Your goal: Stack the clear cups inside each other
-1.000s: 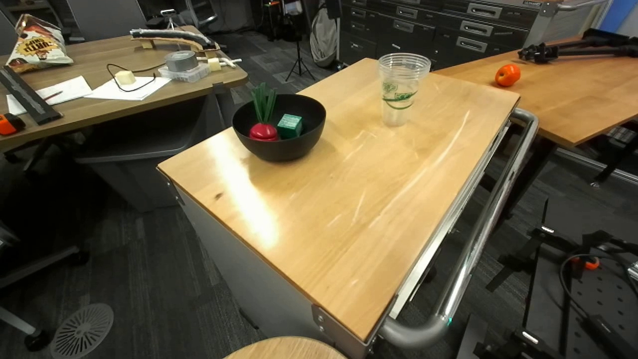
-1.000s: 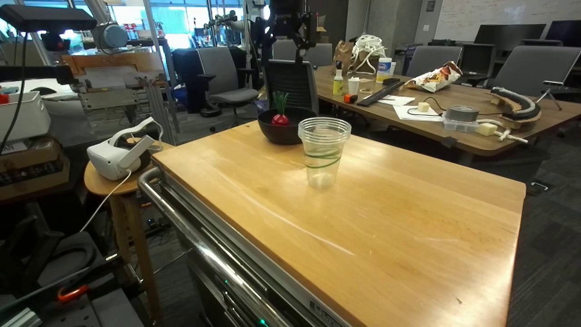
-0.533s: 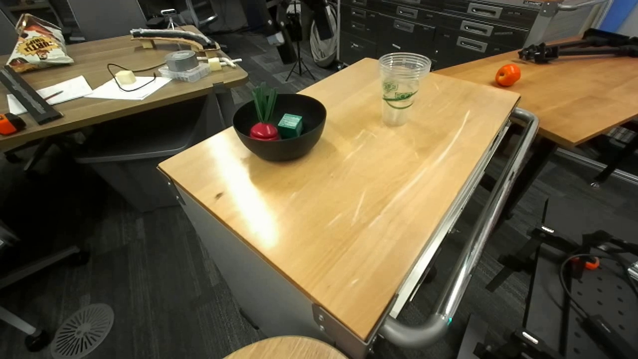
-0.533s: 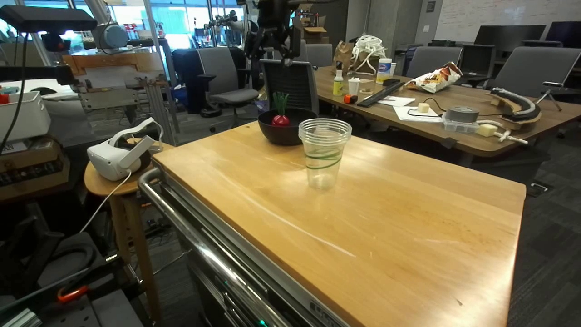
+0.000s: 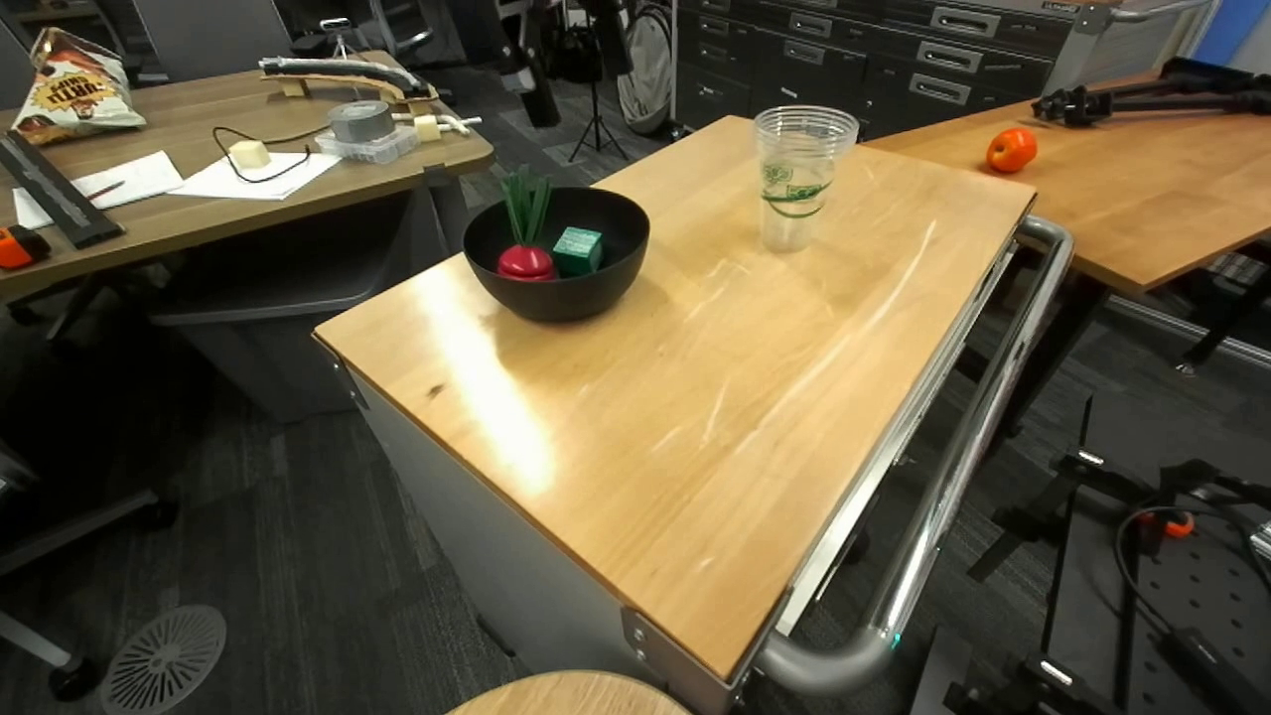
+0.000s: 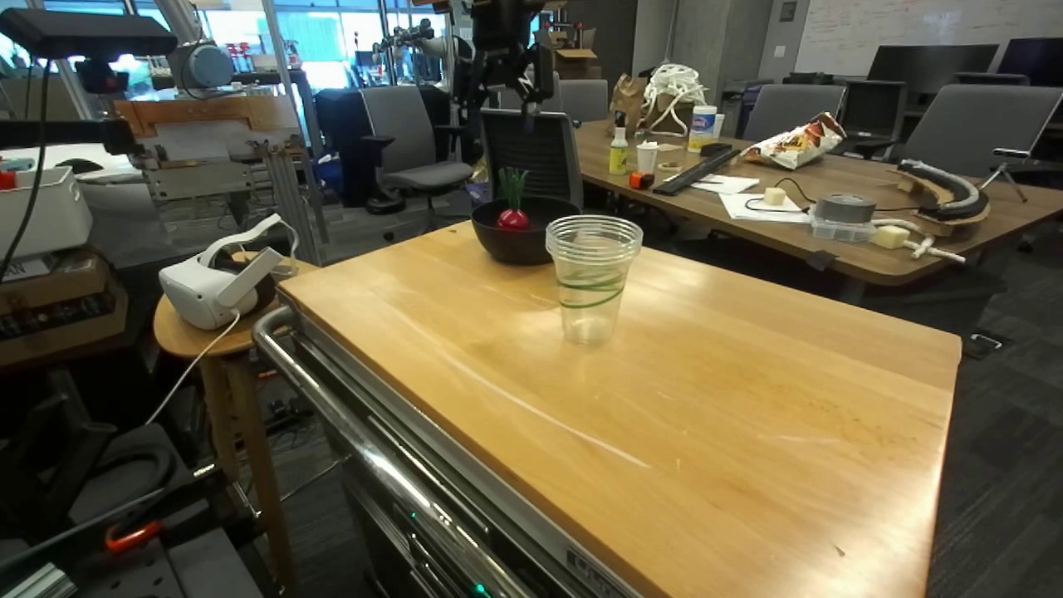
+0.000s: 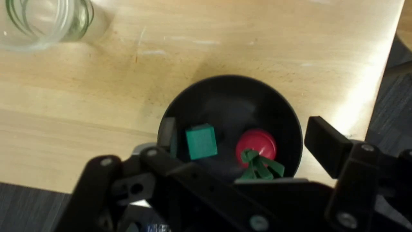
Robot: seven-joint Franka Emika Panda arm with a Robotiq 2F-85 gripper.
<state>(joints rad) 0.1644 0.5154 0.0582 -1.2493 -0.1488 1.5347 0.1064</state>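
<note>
Claw [image 7: 245, 135] is seen up high, jaws spread wide, with the black bowl [image 7: 225, 96] framed between them in the wrist view; a green block [image 7: 202, 142] and a leafy red bulb [image 7: 256, 140] are seen in the bowl. Clear cups [image 6: 592, 286] are nested in 1 upright stack on the wooden tabletop [image 6: 747, 415], lower than the claw, well apart from it, to its upper left in the wrist view.

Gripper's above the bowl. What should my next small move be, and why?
Probably just raise the gripper a little, away from the bowl. The cups stand upright with their rims closely layered, so stacking looks done; the gripper is open and holds nothing.
</note>
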